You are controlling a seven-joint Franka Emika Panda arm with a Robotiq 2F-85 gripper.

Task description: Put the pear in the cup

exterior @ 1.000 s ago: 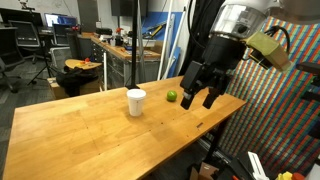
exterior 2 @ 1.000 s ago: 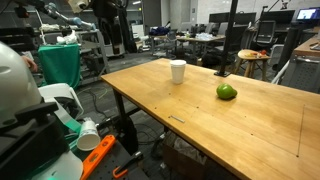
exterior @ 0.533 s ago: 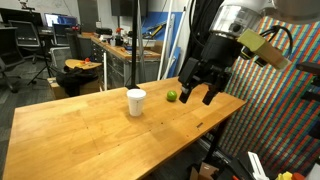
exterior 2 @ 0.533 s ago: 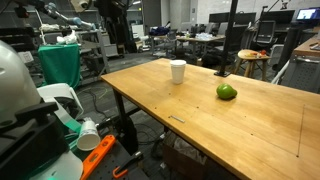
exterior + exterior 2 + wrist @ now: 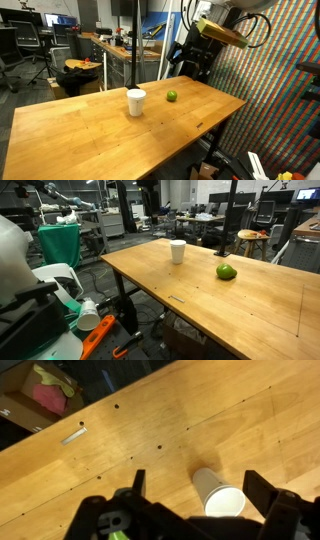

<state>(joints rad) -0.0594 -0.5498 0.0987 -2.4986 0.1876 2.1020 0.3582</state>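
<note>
Pear [image 5: 171, 96] rests on the wooden surface [image 5: 90, 130] in an exterior view, near the white cup [image 5: 136, 102] but apart from it, with nothing touching it. The tool [image 5: 192, 66] hangs above and beyond the fruit, well clear of the surface; from this angle its jaws cannot be read. In an exterior view with the tool at the top of the frame, pear [image 5: 227, 272] and cup [image 5: 178, 251] stand separate on the surface [image 5: 200, 310], the cup upright, mouth up, fit to receive. Wrist view looks down on the cup [image 5: 220, 495], seen far below between the two fingers [image 5: 138, 480] of the tool [image 5: 195, 478], which are spread wide with nothing held. Judgement: grasp not yet made; the height likely serves to keep the approach clear of the cup before descent onto the fruit
</note>
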